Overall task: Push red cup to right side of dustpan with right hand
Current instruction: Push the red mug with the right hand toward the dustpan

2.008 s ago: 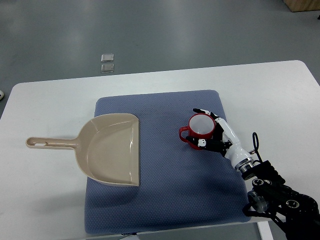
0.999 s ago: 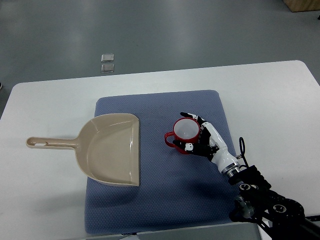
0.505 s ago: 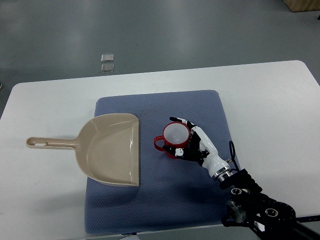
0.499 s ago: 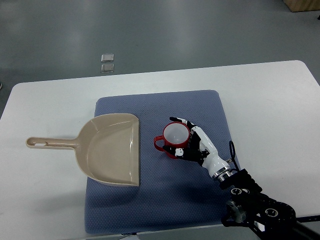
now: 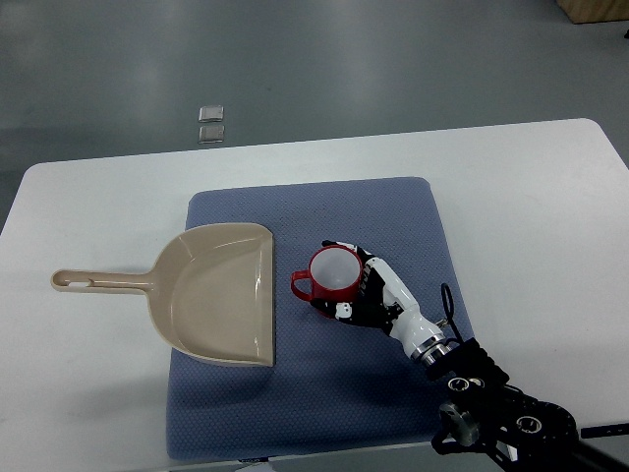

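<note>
White-and-black right hand [image 5: 366,295] cups the red ceramic cup [image 5: 332,274] from its right, fingers curled around it; cup sits on blue mat [image 5: 393,211], just right of beige plastic dustpan [image 5: 216,293]; little gap left.

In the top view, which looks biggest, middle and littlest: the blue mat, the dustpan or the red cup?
1. blue mat, biggest by far.
2. dustpan, which lies on the mat.
3. red cup, smallest, cupped by the right hand.

The cup [image 5: 332,274] is red with a white inside. Left of the white-and-black right hand [image 5: 369,295] lies a beige dustpan [image 5: 211,292]. Under both is a blue dotted mat [image 5: 324,393].
</note>
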Robot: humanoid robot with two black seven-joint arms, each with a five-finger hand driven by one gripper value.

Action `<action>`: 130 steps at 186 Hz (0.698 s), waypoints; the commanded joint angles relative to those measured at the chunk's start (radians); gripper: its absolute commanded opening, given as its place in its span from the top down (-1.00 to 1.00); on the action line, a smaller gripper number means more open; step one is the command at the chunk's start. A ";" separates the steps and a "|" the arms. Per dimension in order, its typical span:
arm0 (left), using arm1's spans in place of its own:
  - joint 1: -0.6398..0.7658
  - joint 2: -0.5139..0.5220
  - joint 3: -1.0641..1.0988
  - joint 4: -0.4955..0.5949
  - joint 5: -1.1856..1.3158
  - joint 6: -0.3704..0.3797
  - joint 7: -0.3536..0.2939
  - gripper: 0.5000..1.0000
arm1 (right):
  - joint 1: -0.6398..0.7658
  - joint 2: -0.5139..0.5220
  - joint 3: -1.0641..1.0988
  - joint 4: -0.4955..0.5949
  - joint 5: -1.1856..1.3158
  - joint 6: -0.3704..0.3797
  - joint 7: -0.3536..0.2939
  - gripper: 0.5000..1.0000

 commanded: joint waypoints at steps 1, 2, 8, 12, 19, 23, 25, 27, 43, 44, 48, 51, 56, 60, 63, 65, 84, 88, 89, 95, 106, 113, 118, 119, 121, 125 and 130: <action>0.000 0.000 0.000 0.000 0.000 0.000 0.000 -1.00 | 0.000 0.000 -0.010 0.001 0.000 0.002 0.000 -0.71; 0.000 0.000 0.000 0.000 0.000 0.000 0.000 -1.00 | 0.000 0.000 -0.010 0.001 0.000 0.000 0.000 -0.71; 0.000 0.000 0.000 0.000 0.000 0.000 0.000 -1.00 | 0.000 0.000 -0.012 0.001 0.000 0.002 0.000 -0.71; 0.000 0.000 0.000 0.000 0.000 0.000 0.000 -1.00 | 0.000 0.000 -0.012 0.001 0.000 0.002 0.000 -0.71; 0.000 0.000 0.000 0.000 0.000 0.000 0.000 -1.00 | 0.000 0.000 -0.013 0.001 0.000 0.004 0.000 -0.71; 0.000 0.000 0.000 0.000 0.000 0.000 0.000 -1.00 | 0.000 0.000 -0.013 0.001 -0.002 0.005 0.000 -0.71; 0.000 0.000 0.000 0.000 0.000 0.000 0.000 -1.00 | 0.000 0.000 -0.015 0.001 -0.002 0.004 0.000 -0.71; 0.000 0.000 0.000 0.000 0.000 -0.001 0.000 -1.00 | 0.000 0.000 -0.016 0.001 -0.002 0.005 0.000 -0.71; 0.000 0.000 0.000 0.000 0.000 0.000 0.000 -1.00 | 0.000 0.000 -0.026 0.003 -0.002 0.007 0.000 -0.71; 0.000 0.000 0.000 0.000 0.000 0.000 0.000 -1.00 | 0.000 0.000 -0.026 0.003 -0.002 0.007 0.000 -0.71; 0.000 0.000 0.000 0.000 0.000 0.000 0.000 -1.00 | 0.000 0.000 -0.027 0.003 -0.002 0.007 0.000 -0.71; 0.000 0.000 0.000 0.000 0.000 0.000 0.000 -1.00 | 0.000 0.000 -0.030 0.003 -0.002 0.008 0.000 -0.71; 0.000 0.000 0.000 0.000 0.000 0.000 0.000 -1.00 | 0.000 0.000 -0.033 0.004 -0.002 0.008 0.000 -0.71; 0.000 0.000 0.000 0.000 0.000 0.000 0.000 -1.00 | 0.000 0.000 -0.036 0.004 -0.002 0.010 0.000 -0.71; 0.000 0.000 0.000 0.000 0.000 0.000 0.000 -1.00 | 0.002 0.000 -0.038 0.004 -0.002 0.011 0.000 -0.71; 0.000 0.000 0.000 0.000 0.000 0.000 0.000 -1.00 | 0.002 0.000 -0.039 0.004 -0.002 0.011 0.000 -0.71; 0.000 0.000 0.000 0.000 0.000 0.000 0.000 -1.00 | 0.000 0.000 -0.043 0.009 -0.002 0.014 0.000 -0.71; 0.000 0.000 0.000 0.000 0.000 0.000 0.000 -1.00 | 0.002 0.000 -0.047 0.010 -0.002 0.014 0.000 -0.71; 0.000 0.000 0.000 0.000 0.000 0.000 0.000 -1.00 | 0.002 0.000 -0.047 0.010 -0.002 0.014 0.000 -0.71; 0.000 0.000 0.000 0.000 0.000 0.000 0.000 -1.00 | 0.005 0.000 -0.053 0.012 -0.002 0.014 0.000 -0.71; 0.000 0.000 0.000 0.000 0.000 0.000 0.000 -1.00 | 0.006 0.000 -0.055 0.013 0.000 0.016 0.000 -0.71; 0.000 0.000 0.000 0.000 0.000 0.000 0.000 -1.00 | 0.009 0.000 -0.055 0.013 0.000 0.014 0.000 -0.71; 0.000 0.000 0.000 0.000 0.000 0.000 0.000 -1.00 | 0.011 0.000 -0.055 0.013 0.000 0.016 0.000 -0.71; 0.000 0.000 0.000 0.000 0.000 0.000 0.000 -1.00 | 0.011 0.000 -0.055 0.013 0.000 0.016 0.000 -0.71; 0.000 0.000 0.000 0.000 0.000 0.000 0.000 -1.00 | 0.011 0.000 -0.055 0.013 0.000 0.014 0.000 -0.71; 0.000 0.000 0.000 0.000 0.000 0.000 0.000 -1.00 | 0.012 0.000 -0.055 0.012 0.000 0.014 0.000 -0.71; 0.000 0.000 0.000 0.000 0.000 0.000 0.000 -1.00 | 0.012 0.000 -0.055 0.013 0.000 0.014 0.000 -0.70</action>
